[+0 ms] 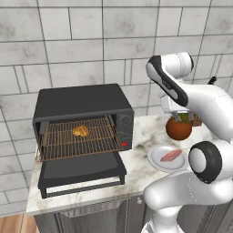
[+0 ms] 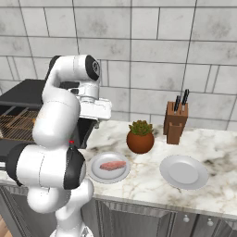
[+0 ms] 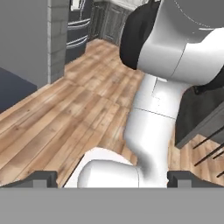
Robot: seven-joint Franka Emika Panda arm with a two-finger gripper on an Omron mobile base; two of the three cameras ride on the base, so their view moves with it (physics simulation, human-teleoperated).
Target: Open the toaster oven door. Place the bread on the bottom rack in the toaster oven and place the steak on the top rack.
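Observation:
The black toaster oven (image 1: 77, 101) stands at the left of the counter with the toaster oven door (image 1: 82, 169) folded down flat. A copper wire rack (image 1: 59, 145) reaches out over the door, and the golden bread (image 1: 80, 131) lies on it; I cannot tell the top rack from the bottom rack. The pink steak (image 1: 170, 156) (image 2: 113, 165) rests on a white plate (image 2: 97, 177) right of the oven. My gripper (image 2: 96, 121) hangs above the counter between the oven and the plant, apart from the steak. In the hand view its fingertips (image 3: 41, 177) stand wide apart, open and empty.
A potted plant (image 2: 140, 136) stands just behind the steak plate. A wooden knife block (image 2: 176, 122) is against the tiled wall, and an empty white plate (image 2: 184, 172) lies to the right. The counter's front edge (image 1: 82, 202) runs close below the open door.

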